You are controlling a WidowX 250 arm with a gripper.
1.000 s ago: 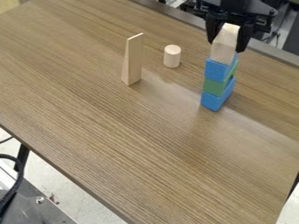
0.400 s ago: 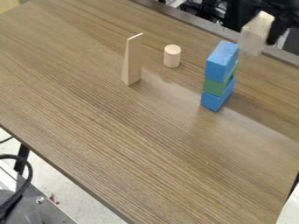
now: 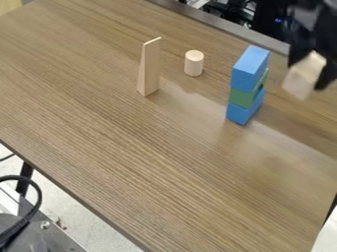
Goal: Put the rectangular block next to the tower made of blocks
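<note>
With the block [image 3: 304, 75] pinched in my pincer [image 3: 307, 74], right of the tower [image 3: 245, 83], I should go down slow and straight, letting go once it sits flat.

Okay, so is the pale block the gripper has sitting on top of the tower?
No, the block is between the gripper's fingers, off to the right of the tower in the picture.

Toward the counter's [image 3: 131, 157] far edge, left to right: wedge [image 3: 149, 69], cylinder [image 3: 193, 63], tower [image 3: 246, 86], then rectangular block [image 3: 304, 78] in the hand [image 3: 308, 71].
</note>
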